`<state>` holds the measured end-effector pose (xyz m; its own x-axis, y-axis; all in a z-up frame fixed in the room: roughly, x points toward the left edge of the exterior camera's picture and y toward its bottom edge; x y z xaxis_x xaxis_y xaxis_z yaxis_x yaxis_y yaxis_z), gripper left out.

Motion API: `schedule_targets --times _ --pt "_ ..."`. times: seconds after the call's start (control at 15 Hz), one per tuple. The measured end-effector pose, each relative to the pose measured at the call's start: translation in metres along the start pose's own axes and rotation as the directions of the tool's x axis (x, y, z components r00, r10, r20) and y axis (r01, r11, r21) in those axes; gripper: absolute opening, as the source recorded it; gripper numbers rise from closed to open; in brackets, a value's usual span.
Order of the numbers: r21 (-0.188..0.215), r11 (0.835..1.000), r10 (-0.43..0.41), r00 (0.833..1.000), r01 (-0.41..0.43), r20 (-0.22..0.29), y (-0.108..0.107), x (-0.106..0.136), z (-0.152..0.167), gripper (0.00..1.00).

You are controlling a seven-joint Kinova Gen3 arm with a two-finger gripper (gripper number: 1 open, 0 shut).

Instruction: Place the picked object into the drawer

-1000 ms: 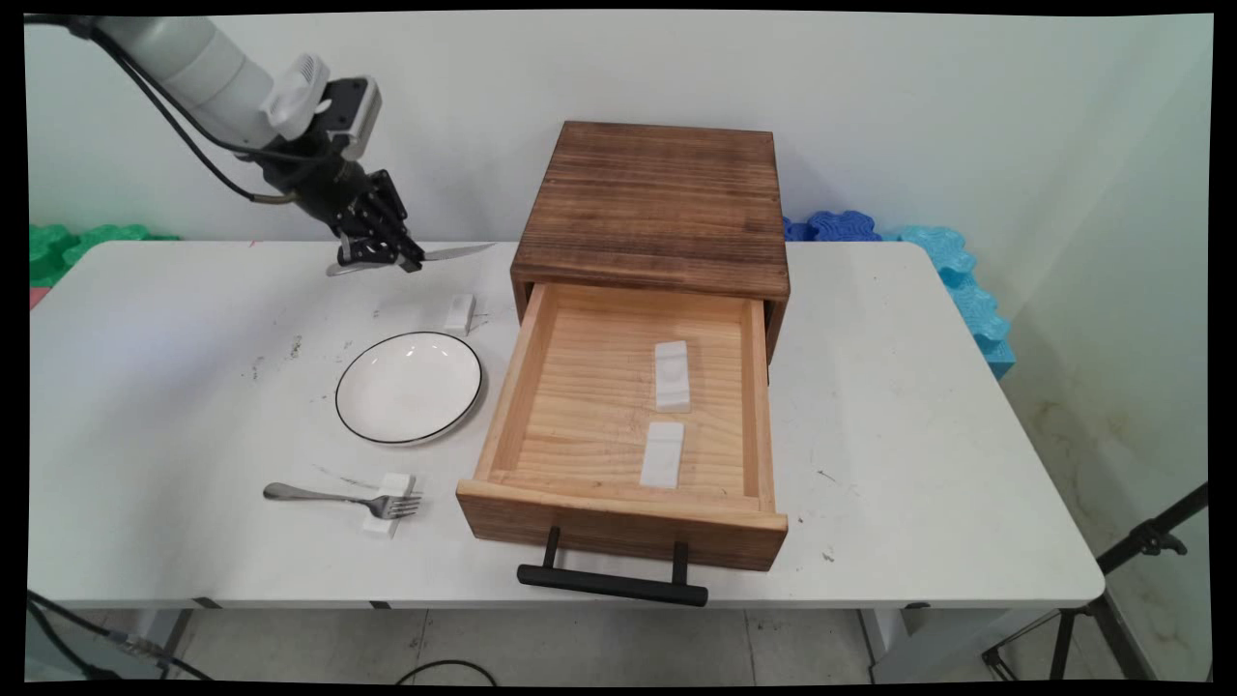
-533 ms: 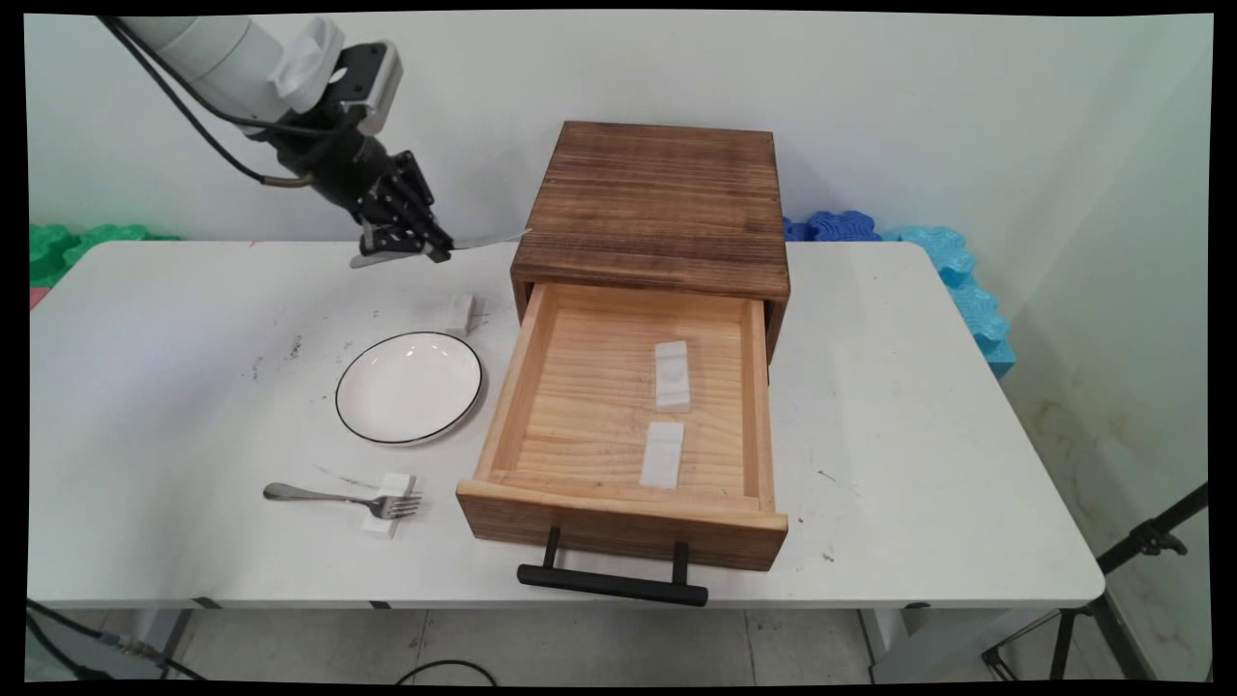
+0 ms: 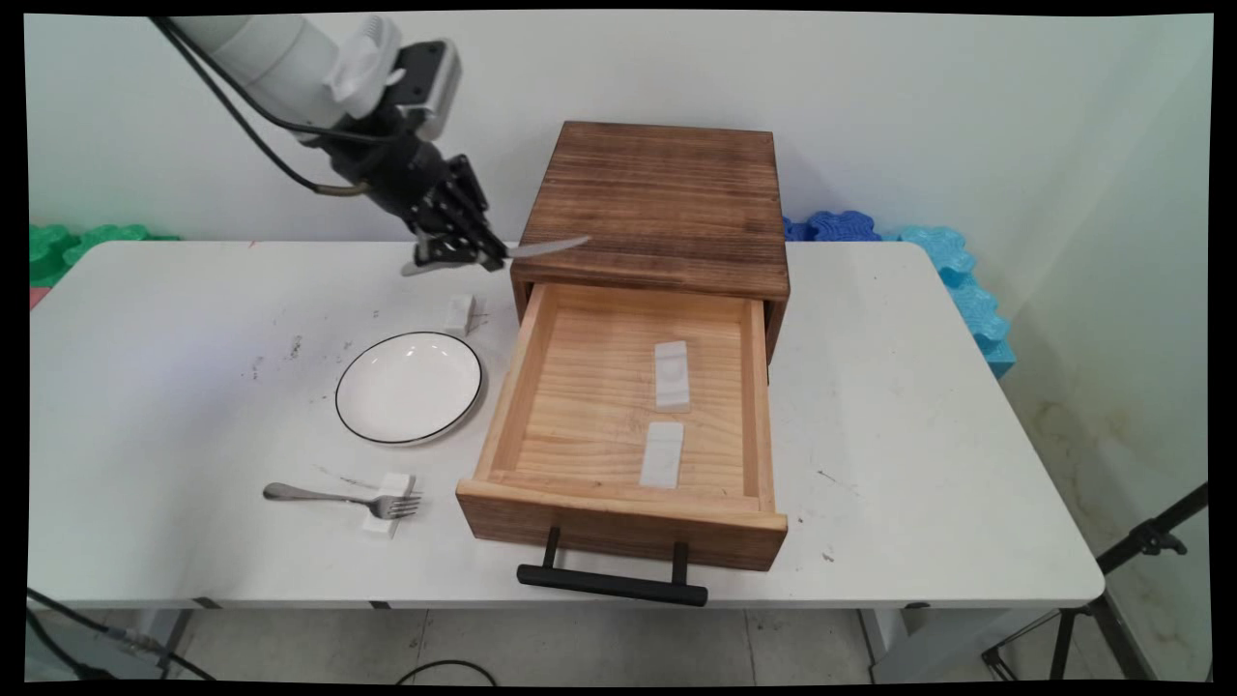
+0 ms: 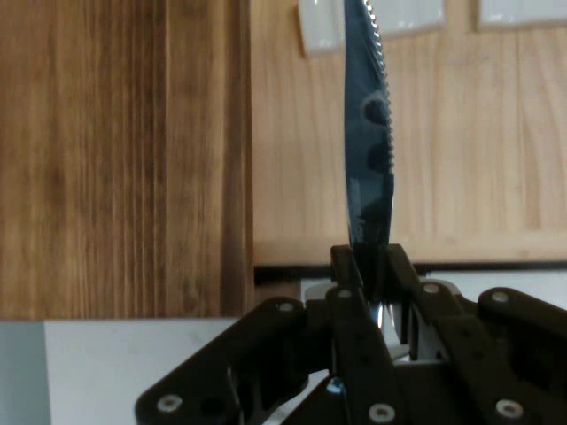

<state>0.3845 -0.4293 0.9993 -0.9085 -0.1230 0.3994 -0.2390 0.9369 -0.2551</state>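
- In the main view we saw the hand [image 3: 454, 253] in the upper left of the frame, clamped on a knife [image 3: 546, 246].
- The blade stuck out rightward from the fingers, over the left front corner of the wooden cabinet [image 3: 657, 203].
- Below it stood the open drawer [image 3: 618, 527] with two white blocks [image 3: 672, 375].
- A plate [image 3: 409, 387] and a fork [image 3: 338, 500] lay left of the drawer on the table [image 3: 918, 435].

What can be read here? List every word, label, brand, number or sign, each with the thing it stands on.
None: no readable text in either view.
The gripper, the knife it holds, the drawer box, the plate and the fork carry no lettering.
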Motion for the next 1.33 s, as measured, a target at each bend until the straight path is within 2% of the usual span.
schedule_targets --times 0.6,1.07,1.33 --pt "-0.003 1.0 0.029 0.999 -0.029 -0.021 0.021 0.06 0.041 0.0" --pt "0.002 0.999 0.039 0.999 -0.039 -0.027 0.025 0.093 0.08 0.0" --pt "0.005 0.999 0.035 0.999 -0.035 -0.022 0.022 0.104 0.107 0.0"
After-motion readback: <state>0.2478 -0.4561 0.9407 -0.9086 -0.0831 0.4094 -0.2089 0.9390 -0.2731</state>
